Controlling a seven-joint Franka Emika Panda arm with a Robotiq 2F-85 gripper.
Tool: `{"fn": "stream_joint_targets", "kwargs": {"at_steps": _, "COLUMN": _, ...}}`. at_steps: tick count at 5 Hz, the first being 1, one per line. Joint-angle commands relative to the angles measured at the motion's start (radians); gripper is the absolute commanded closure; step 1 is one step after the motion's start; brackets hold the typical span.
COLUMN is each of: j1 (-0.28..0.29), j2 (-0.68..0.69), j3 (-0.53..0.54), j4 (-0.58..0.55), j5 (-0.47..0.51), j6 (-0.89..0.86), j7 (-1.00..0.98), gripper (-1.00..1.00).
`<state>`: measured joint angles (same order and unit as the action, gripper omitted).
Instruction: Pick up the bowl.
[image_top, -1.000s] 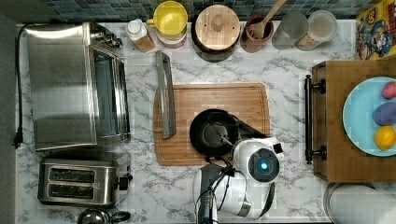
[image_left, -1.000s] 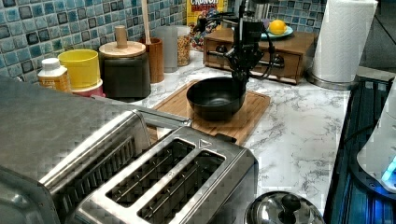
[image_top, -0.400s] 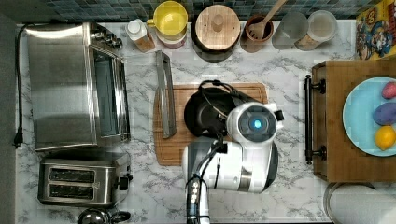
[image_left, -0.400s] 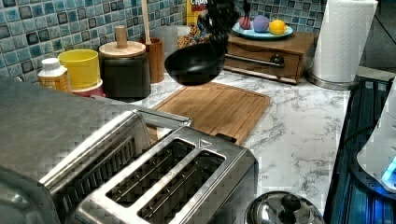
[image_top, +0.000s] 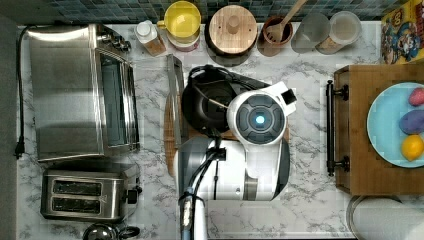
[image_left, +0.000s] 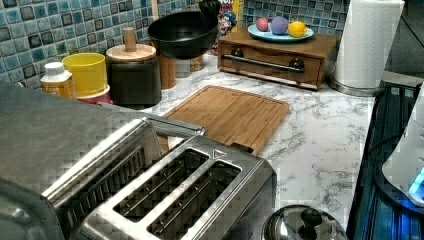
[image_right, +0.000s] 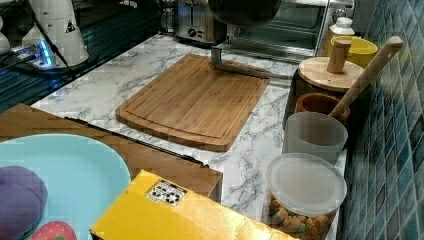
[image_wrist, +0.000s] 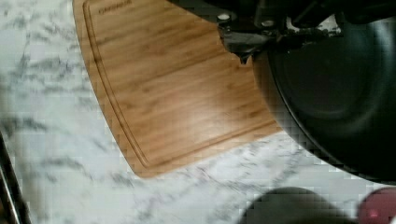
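Gripper (image_wrist: 261, 35) is clamping the rim of the empty black bowl (image_left: 183, 33), holding it in the air above the wooden cutting board (image_left: 231, 115). Beside it, a small brown bowl (image_top: 272, 36) is holding a wooden spoon (image_top: 286, 18).

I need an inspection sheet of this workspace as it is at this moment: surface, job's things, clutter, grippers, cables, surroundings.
Surface: marble counter; bare cutting board in the middle.
Job's things: black bowl hangs in the air, clear of the board.
Clutter: yellow cup, jar with wooden lid, brown bowl with spoon, two clear containers, cereal box.
Grippers: gripper at the bowl's rim, holding it up.
Cables: black cables along the arm; a cord beside the toaster oven.
Surroundings: toaster oven, toaster, wooden drawer box carrying a blue plate of fruit, paper towel roll, tiled wall.
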<state>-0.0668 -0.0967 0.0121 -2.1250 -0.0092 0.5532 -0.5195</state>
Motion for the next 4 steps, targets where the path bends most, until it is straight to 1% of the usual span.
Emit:
{"fn": "stream_joint_targets", "kwargs": {"at_steps": 1, "j1": 0.040, "j2": -0.059, "j3": 0.032, "j4": 0.054, "j5": -0.041, "j6": -0.054, "j7": -0.039, "gripper": 1.00}}
{"fn": "stream_joint_targets", "kwargs": {"at_steps": 4, "j1": 0.045, "j2": -0.059, "j3": 0.026, "j4": 0.054, "j5": -0.042, "j6": -0.054, "j7": -0.038, "gripper": 1.00}}
